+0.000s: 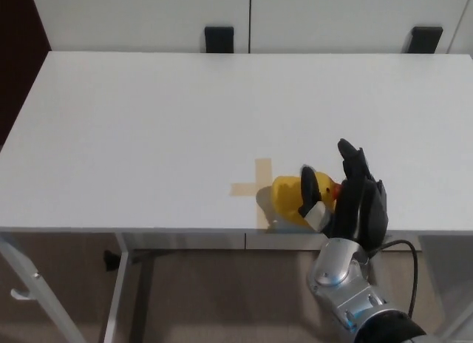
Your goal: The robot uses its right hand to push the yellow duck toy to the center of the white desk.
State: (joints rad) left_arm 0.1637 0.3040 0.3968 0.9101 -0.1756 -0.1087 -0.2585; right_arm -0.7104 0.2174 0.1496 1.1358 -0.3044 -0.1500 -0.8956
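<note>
The yellow duck toy (290, 199) sits near the front edge of the white desk (148, 128), just right of a tan tape cross (255, 186). My right hand (351, 199) is beside the duck on its right, fingers apart and pointing away from me, thumb reaching across the duck's middle. It does not hold the duck. The silver forearm (344, 284) rises from below the desk edge. My left hand does not show.
Two black brackets (219, 38) (423, 38) stand at the desk's far edge against the white wall. The desk's metal legs (33, 291) and the floor show below the front edge.
</note>
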